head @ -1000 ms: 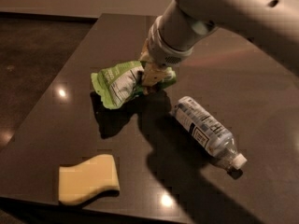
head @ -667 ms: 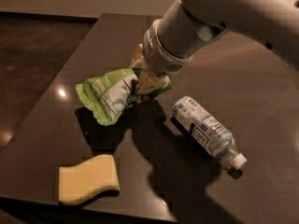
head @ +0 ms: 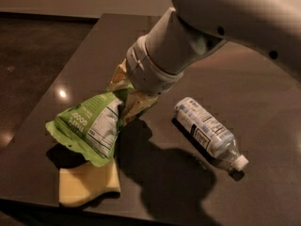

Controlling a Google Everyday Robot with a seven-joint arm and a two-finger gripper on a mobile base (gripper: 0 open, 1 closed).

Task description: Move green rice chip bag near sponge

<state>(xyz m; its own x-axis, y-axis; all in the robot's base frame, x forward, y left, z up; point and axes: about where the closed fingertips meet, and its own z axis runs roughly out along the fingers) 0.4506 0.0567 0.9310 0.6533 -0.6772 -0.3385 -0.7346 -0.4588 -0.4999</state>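
Note:
The green rice chip bag [head: 89, 126] hangs in the air above the front left of the dark table, its white nutrition label facing me. My gripper [head: 126, 100] is starting to open on the bag's upper right corner and holds it up. The pale yellow sponge [head: 89, 185] lies flat on the table directly below the bag, its upper part hidden behind the bag's lower edge. The bag casts a shadow on the table beside the sponge.
A clear plastic bottle [head: 209, 133] with a blue-white label lies on its side to the right, cap toward the front right. The table's [head: 263, 102] left edge runs diagonally and its front edge lies just below the sponge. The arm spans the upper right.
My gripper has carried the bag off the table's middle, toward the front left, and it now hangs just above the sponge. The bottle and sponge have not moved.

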